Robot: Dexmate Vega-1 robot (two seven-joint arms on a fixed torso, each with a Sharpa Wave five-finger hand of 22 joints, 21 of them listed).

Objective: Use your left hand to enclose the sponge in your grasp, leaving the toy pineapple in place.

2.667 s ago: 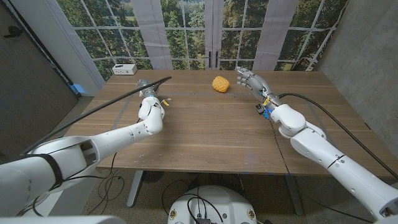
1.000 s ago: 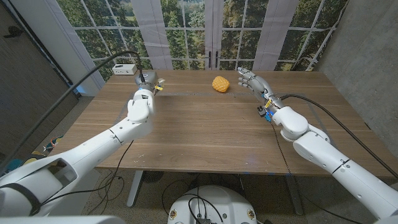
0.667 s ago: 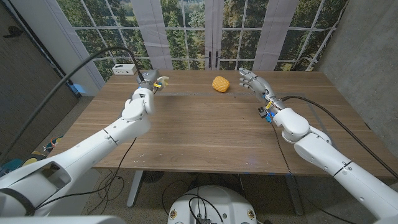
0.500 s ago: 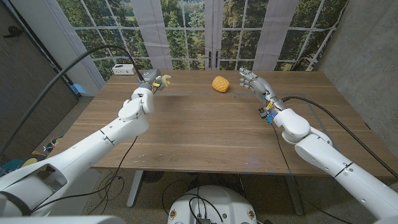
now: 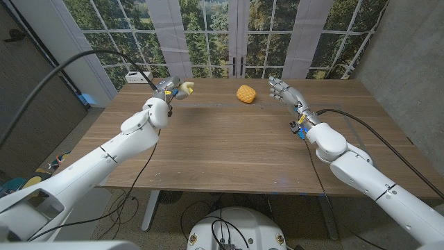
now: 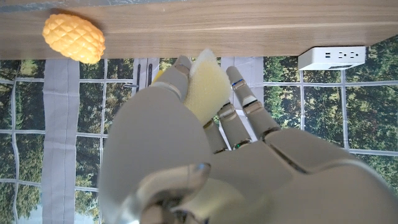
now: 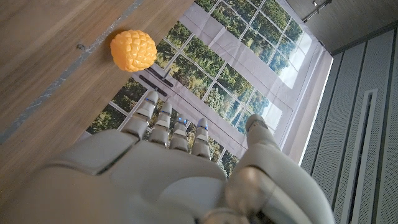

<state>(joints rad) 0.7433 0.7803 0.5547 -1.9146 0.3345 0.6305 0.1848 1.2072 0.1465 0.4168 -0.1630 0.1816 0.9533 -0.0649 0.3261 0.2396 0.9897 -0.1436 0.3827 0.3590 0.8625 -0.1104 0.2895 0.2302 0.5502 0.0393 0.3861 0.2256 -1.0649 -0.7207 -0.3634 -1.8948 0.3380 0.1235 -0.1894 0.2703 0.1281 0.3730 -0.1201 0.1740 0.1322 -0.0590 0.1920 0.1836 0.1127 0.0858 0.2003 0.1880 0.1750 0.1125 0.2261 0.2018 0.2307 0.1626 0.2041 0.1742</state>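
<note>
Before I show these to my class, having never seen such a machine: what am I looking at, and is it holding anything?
It is a robot with two white arms at a wooden table. One picture looks down from its head; the other two come from cameras on its wrists, so they appear upside down. The left hand holds a pale yellow sponge above the table's far edge. The right hand holds nothing, fingers apart. A toy pineapple lies on the table, and a white box sits at the far left corner.
</note>
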